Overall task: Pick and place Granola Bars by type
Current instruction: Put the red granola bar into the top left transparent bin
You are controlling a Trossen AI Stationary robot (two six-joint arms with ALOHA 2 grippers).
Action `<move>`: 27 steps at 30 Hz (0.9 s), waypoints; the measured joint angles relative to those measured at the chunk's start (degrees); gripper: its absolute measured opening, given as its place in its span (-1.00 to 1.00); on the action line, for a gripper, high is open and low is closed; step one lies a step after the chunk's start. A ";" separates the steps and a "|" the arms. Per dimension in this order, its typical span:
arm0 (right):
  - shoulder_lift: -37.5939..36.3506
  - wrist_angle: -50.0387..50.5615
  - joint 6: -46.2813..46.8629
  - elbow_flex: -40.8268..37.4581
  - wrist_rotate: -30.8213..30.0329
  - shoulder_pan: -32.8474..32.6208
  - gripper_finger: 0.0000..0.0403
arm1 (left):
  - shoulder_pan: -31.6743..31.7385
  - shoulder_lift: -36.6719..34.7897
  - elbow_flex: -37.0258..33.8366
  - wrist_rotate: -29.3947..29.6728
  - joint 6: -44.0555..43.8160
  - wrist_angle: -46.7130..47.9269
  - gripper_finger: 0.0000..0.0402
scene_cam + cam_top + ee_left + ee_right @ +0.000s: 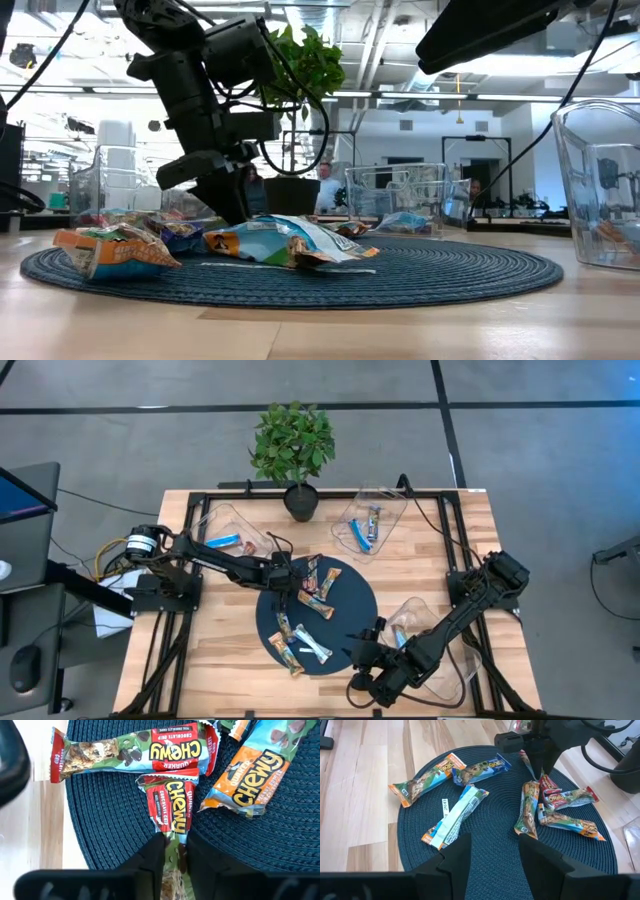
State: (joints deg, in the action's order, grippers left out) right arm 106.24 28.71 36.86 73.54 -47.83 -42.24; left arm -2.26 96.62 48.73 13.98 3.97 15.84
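Wooden tabletop (pixel 220 640) sitting on a dark frame over grey floor; a round dark woven mat (pixel 352 600) is lying at its centre. Potted plant (pixel 296 450) is standing at the far edge, just beyond the mat. Clear trays are ringing the mat: one far-left tray (pixel 232 525) holding a blue bar, one far-right tray (pixel 385 510) holding blue wrappers, one near-right tray (pixel 450 650) partly under the right arm. Low view is showing people seated in the room behind; too far off to say more.

Granola Bars (pixel 470 810) are lying scattered over the mat, some overlapping, a cluster of red and orange ones toward the plant side, others toward the near side beside a thin white strip (pixel 445 806).

Left gripper (pixel 171 851) is reaching down onto the plant-side cluster, its fingers pinching the middle of a red chocolate chip bar (pixel 172 807). That bar is lying flat on the mat, its far end touching a second red bar (pixel 130 751) lying crosswise; an orange bar (pixel 250 780) is crowding it just beside.

Right gripper (pixel 492 852) is hovering over the near-right edge of the mat, fingers spread and holding nothing, well apart from the cluster.
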 joint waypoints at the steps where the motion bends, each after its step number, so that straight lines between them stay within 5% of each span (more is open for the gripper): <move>1: 0.00 0.00 0.00 0.00 0.00 0.00 -0.21 | 0.00 0.00 0.00 0.00 0.00 0.00 -0.70; 18: 0.00 0.83 0.13 0.00 0.00 0.00 -0.21 | -1.10 0.00 3.56 -0.17 -0.07 0.99 -0.72; 27: 0.00 0.83 0.15 -0.02 0.00 0.00 -0.21 | -4.29 0.00 12.33 3.40 2.42 11.91 -0.72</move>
State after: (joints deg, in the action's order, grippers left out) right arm 106.24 29.54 37.01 73.52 -47.83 -42.24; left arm -6.55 96.62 61.06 17.38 6.39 27.75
